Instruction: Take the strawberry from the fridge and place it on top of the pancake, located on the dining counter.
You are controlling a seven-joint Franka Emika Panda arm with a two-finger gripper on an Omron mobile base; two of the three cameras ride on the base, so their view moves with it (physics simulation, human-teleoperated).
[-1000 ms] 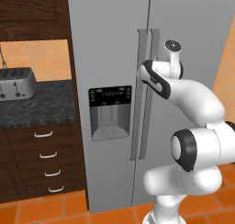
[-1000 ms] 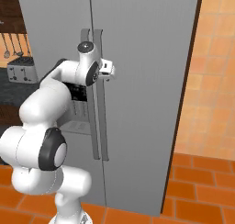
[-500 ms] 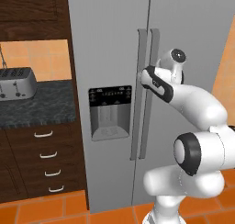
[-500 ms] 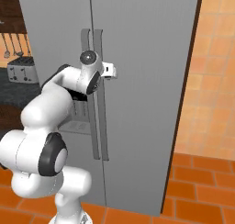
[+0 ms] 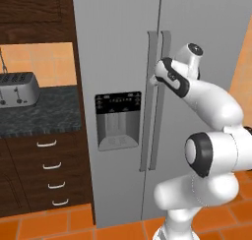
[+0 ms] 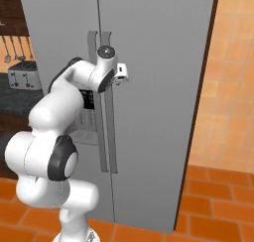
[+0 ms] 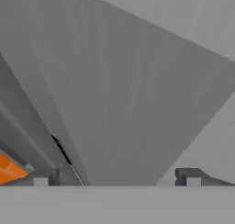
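You are facing the fridge (image 5: pixel 123 62) with both doors closed, so whatever it is holding inside is hidden from you. Left of the fridge, a toaster (image 5: pixel 18 89) is sitting on a black counter (image 5: pixel 44 113), cut off by the picture's left edge, with dark drawers (image 5: pixel 51 172) below it and a dark cabinet above. On the fridge's left door the black water dispenser (image 5: pixel 117 120) is showing plainly in the left base view; in the right base view the arm is covering most of it. The two long handles (image 5: pixel 158 86) are running down the middle seam of the fridge, and the arm is crossing in front of their upper part.

The gripper (image 7: pixel 117 177) is sitting right up against the fridge near those handles, and in the left base view the wrist is blocking most of it. In the hand view its fingertips (image 7: pixel 190 176) are standing far apart with a grey fridge handle close up between them; a dark seam is running off to the lower left, and you cannot tell which handle is nearer.

Right of the fridge an orange tiled wall (image 6: pixel 228 77) is rising, and an orange tiled floor (image 6: pixel 208 206) is spreading below the fridge.
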